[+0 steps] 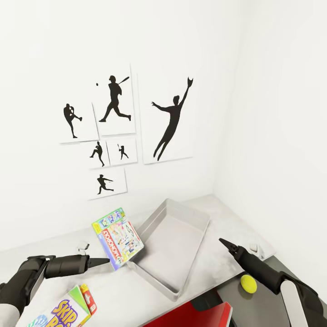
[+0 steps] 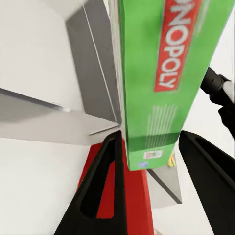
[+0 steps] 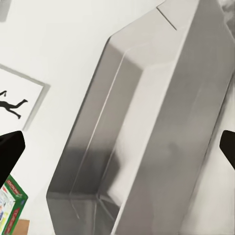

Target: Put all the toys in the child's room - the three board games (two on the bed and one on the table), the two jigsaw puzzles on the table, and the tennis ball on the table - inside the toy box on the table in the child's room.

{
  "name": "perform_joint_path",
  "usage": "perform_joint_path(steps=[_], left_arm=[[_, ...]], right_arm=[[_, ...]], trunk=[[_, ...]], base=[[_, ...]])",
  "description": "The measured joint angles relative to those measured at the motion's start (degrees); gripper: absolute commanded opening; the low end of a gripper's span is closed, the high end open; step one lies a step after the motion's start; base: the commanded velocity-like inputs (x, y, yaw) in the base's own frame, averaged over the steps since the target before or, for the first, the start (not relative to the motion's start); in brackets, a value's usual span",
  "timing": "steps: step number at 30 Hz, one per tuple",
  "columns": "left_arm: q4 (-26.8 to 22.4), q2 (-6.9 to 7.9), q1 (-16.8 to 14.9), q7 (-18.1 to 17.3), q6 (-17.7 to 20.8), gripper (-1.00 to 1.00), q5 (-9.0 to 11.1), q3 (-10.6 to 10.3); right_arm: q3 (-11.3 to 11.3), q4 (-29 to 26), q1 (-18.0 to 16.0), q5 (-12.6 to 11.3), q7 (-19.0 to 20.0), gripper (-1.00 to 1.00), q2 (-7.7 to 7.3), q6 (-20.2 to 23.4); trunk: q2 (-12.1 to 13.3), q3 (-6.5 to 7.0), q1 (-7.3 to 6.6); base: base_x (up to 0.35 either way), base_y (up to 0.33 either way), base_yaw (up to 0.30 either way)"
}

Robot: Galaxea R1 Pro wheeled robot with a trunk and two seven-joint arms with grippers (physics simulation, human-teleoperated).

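I see the MONOPOLY box (image 1: pixel 117 238) tilted on edge against the toy box's (image 1: pixel 181 213) near-left rim; left gripper (image 1: pixel 107 261) sits at its lower corner, fingers (image 2: pixel 105 191) closed on either side of the box edge, gripping it; right gripper (image 1: pixel 223 242) hovers apart over the table (image 1: pixel 218 268), open; tennis ball (image 1: pixel 248 284) lies beyond the tray's right rim; SKIP-BO box (image 1: pixel 63 311) beneath the left forearm.

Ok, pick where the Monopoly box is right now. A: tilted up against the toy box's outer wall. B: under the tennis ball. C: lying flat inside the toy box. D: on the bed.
A: the Monopoly box stands tilted, leaning on the outer wall of the toy box, whose floor is bare.
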Motion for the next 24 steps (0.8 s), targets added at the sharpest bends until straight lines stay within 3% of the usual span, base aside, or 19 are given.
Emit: perform_joint_path(steps=[4, 11, 24], left_arm=[[-2.22, -1.14, -0.03, 0.0, 2.39, -1.0, 0.0, 0.02], [-6.71, -1.55, -0.03, 0.0, 7.09, -1.0, 0.03, 0.04], [-8.82, -2.07, -0.02, 0.0, 10.14, -1.0, 0.07, 0.09]], right_arm=[[-0.04, 0.0, 0.0, 0.12, -0.03, 1.0, 0.0, 0.0], [-0.05, 0.05, 0.0, 0.15, -0.04, 1.0, 0.0, -0.05], [-0.05, 0.09, 0.0, 0.12, -0.14, 1.0, 0.0, -0.09]], trunk=[[0.0, 0.0, 0.0], [0.0, 0.0, 0.0], [0.0, 0.0, 0.0]], base=[[0.0, 0.0, 0.0], [0.0, 0.0, 0.0], [0.0, 0.0, 0.0]])
